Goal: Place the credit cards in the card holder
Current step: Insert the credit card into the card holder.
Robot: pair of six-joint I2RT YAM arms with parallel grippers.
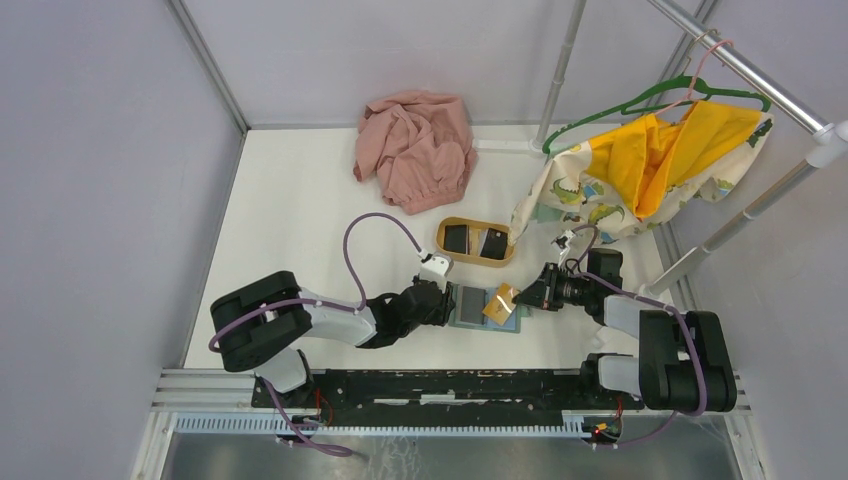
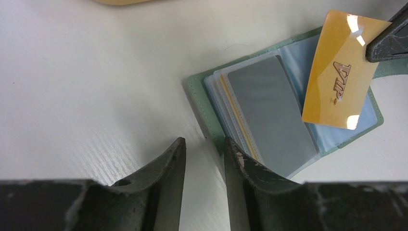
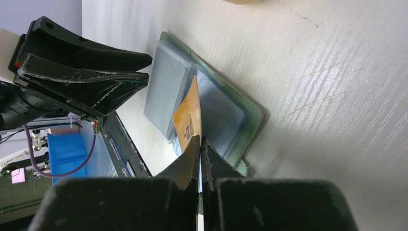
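Observation:
The card holder (image 1: 470,306) lies open on the table, green outside and blue-grey inside with clear slots. It also shows in the left wrist view (image 2: 269,110) and in the right wrist view (image 3: 226,113). My right gripper (image 1: 522,298) (image 3: 200,139) is shut on the gold credit card (image 1: 499,303) (image 2: 337,82) (image 3: 186,118) and holds it tilted over the holder's right half. My left gripper (image 1: 447,303) (image 2: 204,147) is narrowly open, low at the holder's left edge, one finger over the green rim. Two black credit cards (image 1: 456,238) (image 1: 493,243) lie in the oval wooden tray.
The oval tan tray (image 1: 476,222) stands just behind the holder. A crumpled pink cloth (image 1: 415,148) lies at the back. A rack at the right holds a green hanger with a yellow patterned garment (image 1: 650,160). White walls enclose the table.

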